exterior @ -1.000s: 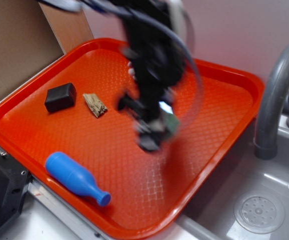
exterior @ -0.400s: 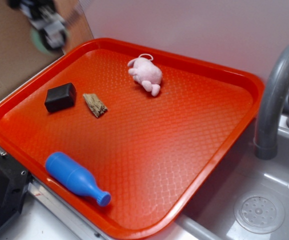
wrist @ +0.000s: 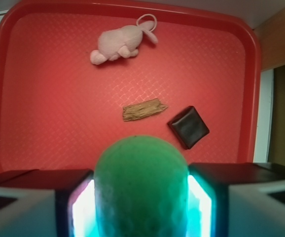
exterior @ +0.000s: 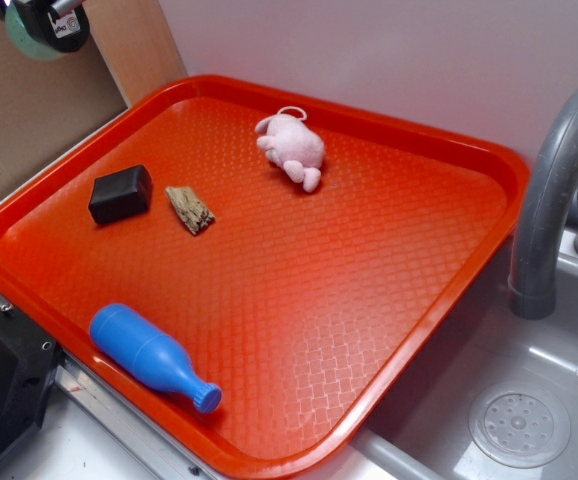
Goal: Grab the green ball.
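The green ball (wrist: 141,185) fills the lower middle of the wrist view, dimpled and pinched between both fingers of my gripper (wrist: 141,197), which is shut on it. In the exterior view the gripper (exterior: 47,20) hangs high at the top left corner, above and beyond the tray's far left edge, with the green ball (exterior: 31,38) showing under it. The ball is well off the red tray (exterior: 449,150).
On the tray lie a pink plush toy (exterior: 291,146), a black block (exterior: 120,194), a small wood piece (exterior: 190,209) and a blue plastic bottle (exterior: 151,356) near the front edge. A grey faucet (exterior: 554,200) and sink (exterior: 519,425) stand to the right; cardboard (exterior: 29,120) backs the left.
The arm rose from the middle of the tray and swung to the upper left corner, carrying the green ball. The pink plush toy it had hidden is in view again.
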You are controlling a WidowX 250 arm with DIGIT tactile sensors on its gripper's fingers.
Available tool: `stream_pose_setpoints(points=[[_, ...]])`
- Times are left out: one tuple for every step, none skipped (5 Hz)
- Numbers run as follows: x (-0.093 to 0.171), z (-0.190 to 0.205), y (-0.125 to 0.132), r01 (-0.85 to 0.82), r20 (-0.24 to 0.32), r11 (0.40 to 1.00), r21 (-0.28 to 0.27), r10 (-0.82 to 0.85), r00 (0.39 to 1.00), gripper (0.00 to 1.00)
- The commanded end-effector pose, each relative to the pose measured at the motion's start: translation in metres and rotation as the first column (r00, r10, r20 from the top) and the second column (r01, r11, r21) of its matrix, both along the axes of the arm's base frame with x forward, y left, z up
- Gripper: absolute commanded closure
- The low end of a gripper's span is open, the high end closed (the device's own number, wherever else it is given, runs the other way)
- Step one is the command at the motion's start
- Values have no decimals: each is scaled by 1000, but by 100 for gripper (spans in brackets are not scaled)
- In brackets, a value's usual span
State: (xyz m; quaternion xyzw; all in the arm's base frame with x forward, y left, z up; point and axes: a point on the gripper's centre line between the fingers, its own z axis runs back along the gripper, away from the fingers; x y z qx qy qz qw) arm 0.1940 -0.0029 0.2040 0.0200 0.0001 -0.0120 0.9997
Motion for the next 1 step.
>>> stream_pose_setpoints(points=[[3,11,-28,-28,3,999,30,28,1000,100]])
